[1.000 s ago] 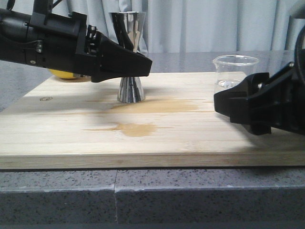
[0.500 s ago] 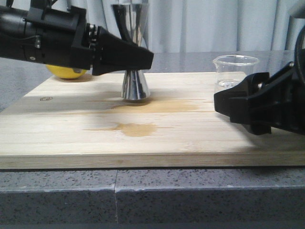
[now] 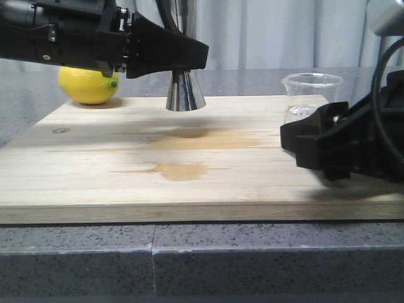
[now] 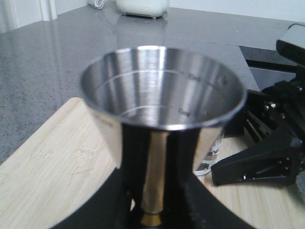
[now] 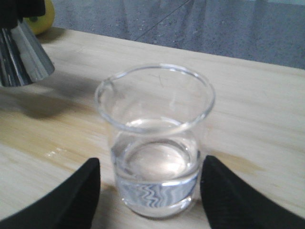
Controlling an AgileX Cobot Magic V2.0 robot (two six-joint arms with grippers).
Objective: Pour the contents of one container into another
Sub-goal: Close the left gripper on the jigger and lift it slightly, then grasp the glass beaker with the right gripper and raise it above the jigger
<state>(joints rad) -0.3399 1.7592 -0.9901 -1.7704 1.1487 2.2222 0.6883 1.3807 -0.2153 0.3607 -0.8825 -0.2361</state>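
Note:
The steel jigger [image 3: 184, 91] hangs upright above the wooden board [image 3: 95, 183], with my left gripper [image 3: 189, 60] shut on its gold-banded waist. In the left wrist view its open upper cup [image 4: 162, 100] fills the middle and looks empty. The clear glass beaker [image 3: 311, 95] stands on the board at the right with clear liquid in its bottom. My right gripper [image 3: 297, 142] is open, low over the board. In the right wrist view its fingers [image 5: 57, 200] flank the beaker [image 5: 155, 143] without touching it.
A yellow lemon [image 3: 88, 85] lies at the board's far left corner behind the left arm. Wet brownish stains [image 3: 183, 170] mark the board's middle. A white appliance [image 4: 143, 7] stands far back on the grey counter. The counter edge runs in front of the board.
My left gripper has lifted the jigger off the board, rising steadily and drifting slightly right. The right gripper and beaker have barely moved.

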